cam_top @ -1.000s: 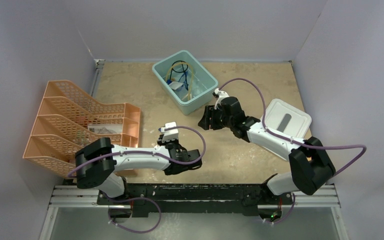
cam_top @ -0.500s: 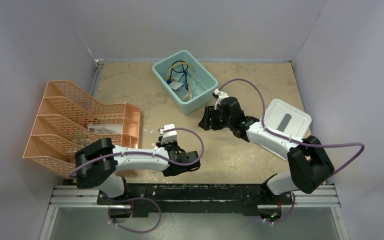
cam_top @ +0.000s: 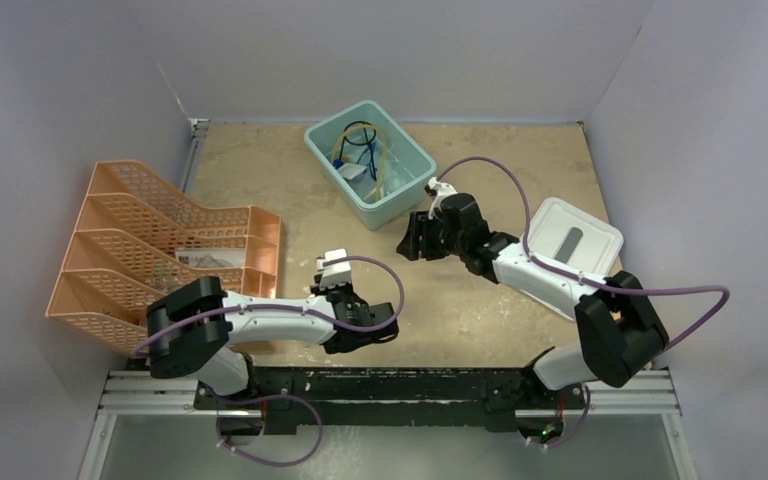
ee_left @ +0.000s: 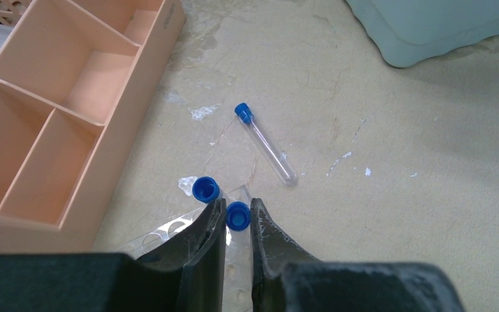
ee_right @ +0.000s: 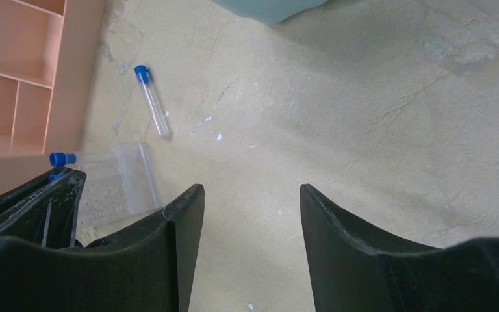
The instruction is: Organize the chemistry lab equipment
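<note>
My left gripper (ee_left: 237,207) is shut on a blue-capped tube (ee_left: 237,216), held upright over the clear rack (ee_left: 169,231). A second blue-capped tube (ee_left: 205,189) stands in the rack just left of my fingers. A third blue-capped tube (ee_left: 266,146) lies loose on the table beyond the rack; it also shows in the right wrist view (ee_right: 153,104). My right gripper (ee_right: 250,188) is open and empty above bare table, to the right of the rack (ee_right: 120,179). In the top view the left gripper (cam_top: 343,292) is near the organizer's corner and the right gripper (cam_top: 410,240) is mid-table.
The teal bin (cam_top: 322,150) at the back holds amber tubing, a black wire stand and blue-framed glasses. Its pale grey lid (cam_top: 570,235) lies at the right. The orange mesh organizer (cam_top: 150,240) stands at the left, close to the rack.
My left gripper has shifted slightly toward the near edge with the tube in it. The right arm has barely moved.
</note>
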